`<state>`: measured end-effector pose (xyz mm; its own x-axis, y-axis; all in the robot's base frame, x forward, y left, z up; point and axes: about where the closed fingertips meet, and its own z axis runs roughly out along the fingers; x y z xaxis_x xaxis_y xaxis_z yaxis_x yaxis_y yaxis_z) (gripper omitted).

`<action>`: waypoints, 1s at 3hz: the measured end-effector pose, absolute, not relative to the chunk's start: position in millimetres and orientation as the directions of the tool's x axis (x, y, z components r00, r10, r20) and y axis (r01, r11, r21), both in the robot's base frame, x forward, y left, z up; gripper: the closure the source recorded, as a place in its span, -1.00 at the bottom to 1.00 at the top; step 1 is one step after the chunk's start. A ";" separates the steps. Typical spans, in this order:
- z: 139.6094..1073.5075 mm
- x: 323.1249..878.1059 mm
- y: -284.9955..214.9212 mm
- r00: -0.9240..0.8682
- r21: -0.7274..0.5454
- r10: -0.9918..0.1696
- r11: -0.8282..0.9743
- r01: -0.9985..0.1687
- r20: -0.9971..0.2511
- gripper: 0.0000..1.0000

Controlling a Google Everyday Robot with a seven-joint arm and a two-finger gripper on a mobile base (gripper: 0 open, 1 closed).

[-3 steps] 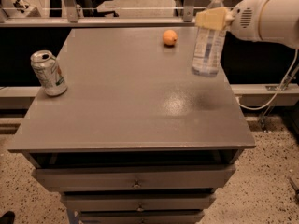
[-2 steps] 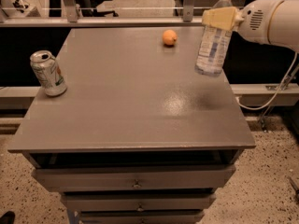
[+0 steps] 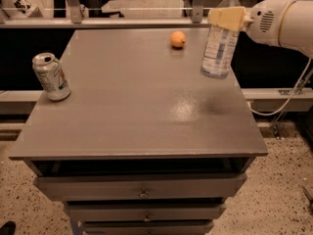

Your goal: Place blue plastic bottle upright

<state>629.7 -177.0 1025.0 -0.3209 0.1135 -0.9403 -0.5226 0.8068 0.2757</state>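
The blue plastic bottle (image 3: 220, 43) is clear with a white cap and a white-blue label. It hangs nearly upright, cap up, at the right side of the grey table (image 3: 137, 116), its base well above the tabletop. My gripper (image 3: 226, 17) comes in from the right on a white arm and is shut on the bottle's upper part, just below the cap. The yellowish fingers (image 3: 225, 18) cover the neck.
A dented silver soda can (image 3: 51, 76) stands at the table's left edge. A small orange fruit (image 3: 178, 39) lies at the back centre. Drawers sit below the tabletop. A rail and window frame run behind. A cable hangs at the right.
My gripper has carried the bottle a little up and to the right, toward the table's right edge. The can and the orange have not moved.
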 end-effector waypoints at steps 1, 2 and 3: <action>1026.8 630.9 -172.1 -0.256 0.312 0.187 0.698 -0.645 -0.948 1.00; 1030.5 626.6 -132.2 -0.151 0.222 0.171 0.559 -0.799 -0.974 1.00; 1026.1 619.4 -104.4 -0.005 0.051 0.095 0.489 -0.871 -0.995 1.00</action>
<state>619.4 -104.4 1026.1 -0.0045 0.0953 -0.9954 -0.8708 0.4890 0.0507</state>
